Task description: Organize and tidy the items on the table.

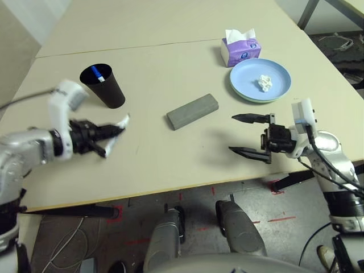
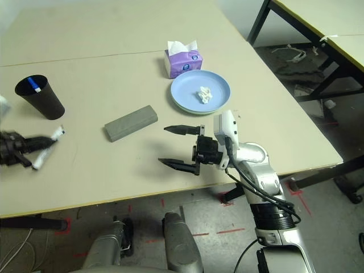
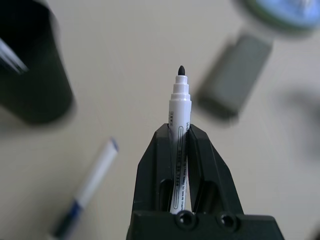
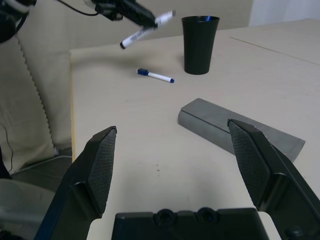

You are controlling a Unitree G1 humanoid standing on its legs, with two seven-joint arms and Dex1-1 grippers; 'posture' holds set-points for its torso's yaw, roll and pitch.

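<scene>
The left gripper (image 3: pixel 180 145) is clamped on an uncapped white marker (image 3: pixel 179 125), held above the table (image 1: pixel 170 159) near the black cup (image 1: pixel 105 85); the smooth barrel sits in a narrow pinch, so it could slip or pivot on the way to the cup, and the bare tip could mark the matte beige top. The right gripper (image 4: pixel 175 160), spread wide and empty, hovers by the grey slab-shaped case (image 1: pixel 193 111), whose flat, hard sides may skid under a careless grasp. A crumpled tissue (image 1: pixel 265 83) rests on the round plates (image 1: pixel 250 85), while another capped marker (image 4: pixel 155 75) lies on the table beside the cup.
</scene>
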